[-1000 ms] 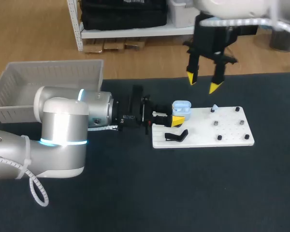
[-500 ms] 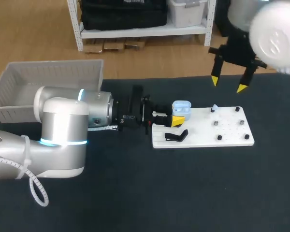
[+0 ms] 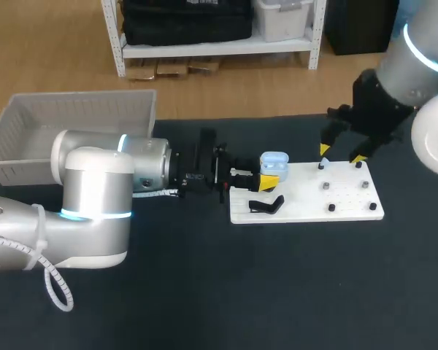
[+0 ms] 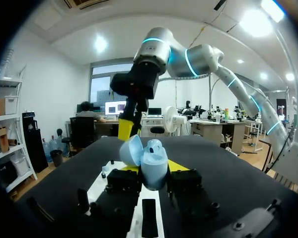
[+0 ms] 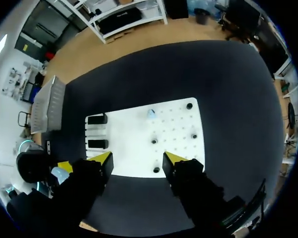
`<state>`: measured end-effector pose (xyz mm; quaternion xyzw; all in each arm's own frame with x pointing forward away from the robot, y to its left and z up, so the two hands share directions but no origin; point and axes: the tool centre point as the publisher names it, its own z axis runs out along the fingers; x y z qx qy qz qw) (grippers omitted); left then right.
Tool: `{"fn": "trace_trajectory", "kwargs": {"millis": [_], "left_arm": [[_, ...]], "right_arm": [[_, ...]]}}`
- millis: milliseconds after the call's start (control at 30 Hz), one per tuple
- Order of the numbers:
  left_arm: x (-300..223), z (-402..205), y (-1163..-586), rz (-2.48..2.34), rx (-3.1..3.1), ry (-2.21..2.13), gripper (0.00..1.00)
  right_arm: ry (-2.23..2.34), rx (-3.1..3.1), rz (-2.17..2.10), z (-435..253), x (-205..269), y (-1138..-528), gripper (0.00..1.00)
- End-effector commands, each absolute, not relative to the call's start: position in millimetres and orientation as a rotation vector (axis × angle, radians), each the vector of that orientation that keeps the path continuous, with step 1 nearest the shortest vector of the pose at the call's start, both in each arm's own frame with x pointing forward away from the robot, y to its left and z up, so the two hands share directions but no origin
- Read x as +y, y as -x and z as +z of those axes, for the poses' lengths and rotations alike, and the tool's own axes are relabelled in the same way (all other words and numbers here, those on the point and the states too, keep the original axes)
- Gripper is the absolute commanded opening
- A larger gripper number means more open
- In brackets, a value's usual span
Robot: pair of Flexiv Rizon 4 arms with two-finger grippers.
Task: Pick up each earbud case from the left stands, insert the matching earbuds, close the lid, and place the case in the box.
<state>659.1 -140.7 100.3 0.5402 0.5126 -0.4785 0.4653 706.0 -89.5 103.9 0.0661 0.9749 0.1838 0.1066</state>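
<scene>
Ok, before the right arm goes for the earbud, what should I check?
1. Case clamped in left pincer: ok.
2. Lid open: ok.
3. Right pincer open and empty: ok.
4. Earbud unobstructed on the board: ok.
5. Right pincer around earbud: not ok, the earbud lies ahead of the fingers, not between them.
6. Case sockets empty: cannot tell.

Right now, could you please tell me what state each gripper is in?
Left gripper: shut on the open earbud case.
Right gripper: open, holding nothing.
</scene>
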Motion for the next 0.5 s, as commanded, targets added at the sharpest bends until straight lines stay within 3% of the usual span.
{"fn": "trace_trajectory", "kwargs": {"millis": [33,167,500], "left_arm": [[-141,100,-660,-1.176,1.258,-1.327,0.00],[-141,100,-660,-1.176,1.258,-1.327,0.00],[-141,100,-660,-1.176,1.258,-1.327,0.00]], "right_arm": [[-0.195,2.895,0.566,88,-83,-724,0.51],[-0.201,2.902,0.563,81,-82,-729,0.46],[-0.262,2.907,0.451,60,-93,-748,0.45]]}}
